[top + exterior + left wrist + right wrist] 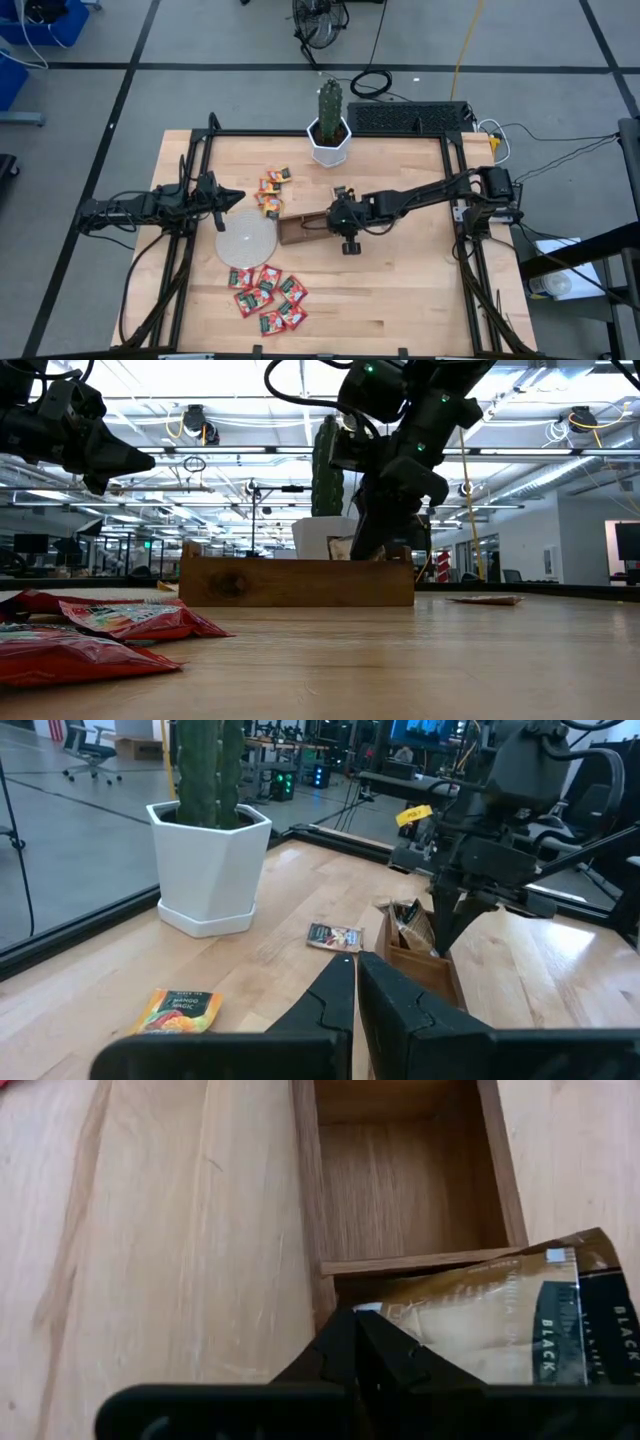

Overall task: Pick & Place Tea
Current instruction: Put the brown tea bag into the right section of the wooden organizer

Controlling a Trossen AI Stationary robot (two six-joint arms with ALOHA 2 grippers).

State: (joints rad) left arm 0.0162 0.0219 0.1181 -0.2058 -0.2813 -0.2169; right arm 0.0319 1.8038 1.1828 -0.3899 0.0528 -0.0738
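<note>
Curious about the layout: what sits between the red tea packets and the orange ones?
The round pale grey disc lies between the red sachets and the orange sachets, as the high view shows. The right gripper works at the tray.

Two matte-black jointed arms, slim tubular links, blocky joint housings. Left gripper (355,982): dark angular tapered fingers, flat black crossbar at base. Right gripper (355,1342): same black wedge fingers. Green indicator light on upper housing, low view.
</note>
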